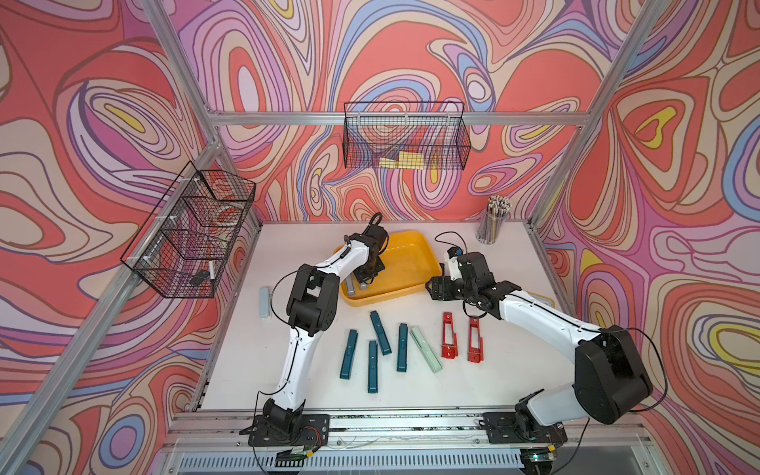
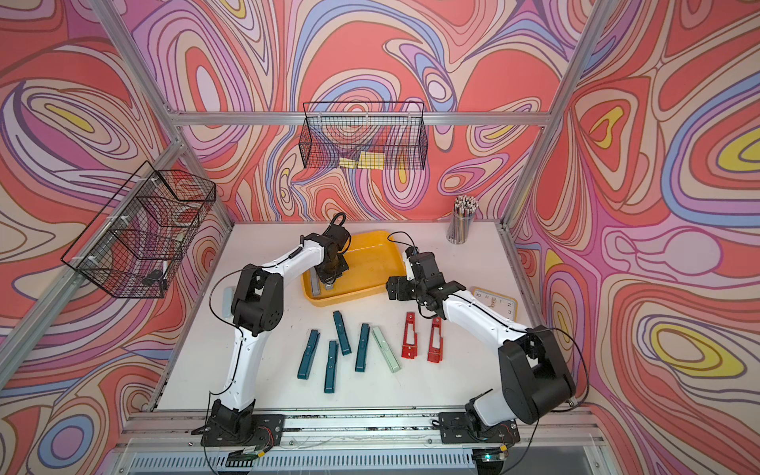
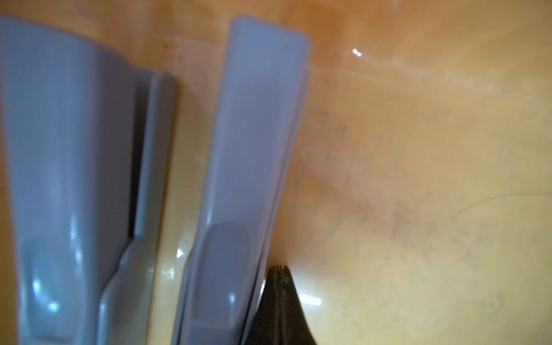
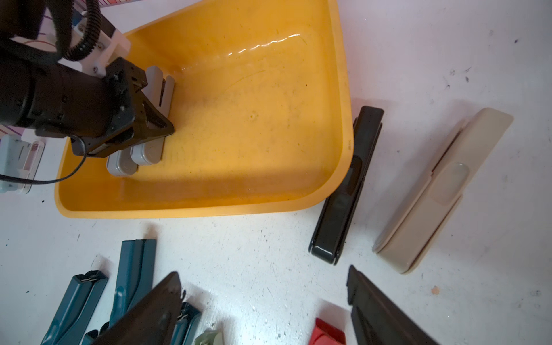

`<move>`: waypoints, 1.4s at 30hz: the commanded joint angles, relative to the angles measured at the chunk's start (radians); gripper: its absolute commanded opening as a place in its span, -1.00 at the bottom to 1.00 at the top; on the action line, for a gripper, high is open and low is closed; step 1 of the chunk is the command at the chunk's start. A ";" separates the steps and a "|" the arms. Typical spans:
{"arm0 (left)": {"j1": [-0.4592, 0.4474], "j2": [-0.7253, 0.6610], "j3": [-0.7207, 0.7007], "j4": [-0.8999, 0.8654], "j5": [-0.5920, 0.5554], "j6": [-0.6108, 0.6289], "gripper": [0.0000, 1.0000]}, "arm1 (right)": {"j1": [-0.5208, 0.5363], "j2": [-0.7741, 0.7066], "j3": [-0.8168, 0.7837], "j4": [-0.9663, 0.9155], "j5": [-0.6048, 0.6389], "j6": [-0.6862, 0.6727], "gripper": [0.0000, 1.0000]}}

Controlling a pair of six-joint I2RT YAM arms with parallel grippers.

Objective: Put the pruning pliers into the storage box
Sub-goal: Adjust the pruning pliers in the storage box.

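Note:
The yellow storage box [image 1: 411, 263] sits at mid-table. Two grey pruning pliers [image 4: 143, 149] lie side by side on its floor. My left gripper [image 3: 280, 268] is shut and empty, its tip low in the box against the nearer grey pliers [image 3: 239, 179]. My right gripper [image 4: 264, 277] hangs open over bare table by the box's corner, holding nothing. Black pliers [image 4: 343, 191] lie against the box wall, beige pliers [image 4: 442, 191] beside them. Several teal pliers [image 1: 380, 332], mint pliers [image 1: 425, 349] and two red slotted pliers [image 1: 449, 335] lie toward the front.
A pale blue bar-shaped object [image 1: 265, 303] lies at the table's left. A cup of pencils [image 1: 493, 220] stands at the back right. A yellow-rimmed clock [image 2: 495, 304] lies partly under the right arm. Wire baskets [image 1: 189, 242] [image 1: 405, 137] hang on the walls.

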 commanded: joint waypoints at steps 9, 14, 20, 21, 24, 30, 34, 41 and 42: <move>0.001 -0.044 -0.062 -0.046 -0.083 0.011 -1.00 | -0.006 0.033 0.008 0.012 -0.026 0.009 0.79; 0.007 -0.050 -0.075 -0.024 -0.089 0.003 -1.00 | -0.006 0.042 0.014 0.007 -0.039 0.009 0.79; 0.011 -0.048 -0.068 -0.025 -0.102 0.007 -1.00 | -0.005 0.047 0.016 0.006 -0.045 0.010 0.79; 0.010 -0.049 -0.070 -0.024 -0.107 0.007 -1.00 | -0.005 0.049 0.016 0.006 -0.046 0.011 0.79; 0.011 -0.052 -0.069 -0.025 -0.121 0.007 -1.00 | -0.005 0.052 0.017 0.007 -0.052 0.012 0.80; 0.012 -0.057 -0.067 -0.031 -0.142 0.003 -1.00 | -0.006 0.053 0.016 0.009 -0.057 0.014 0.79; 0.015 -0.058 -0.062 -0.036 -0.148 0.004 -1.00 | -0.004 0.055 0.013 0.009 -0.058 0.015 0.79; 0.020 -0.067 -0.075 0.004 -0.104 0.031 -1.00 | -0.005 0.065 0.016 0.011 -0.065 0.018 0.79; 0.020 -0.070 -0.078 0.028 -0.078 0.047 -1.00 | -0.004 0.066 0.016 0.012 -0.065 0.018 0.79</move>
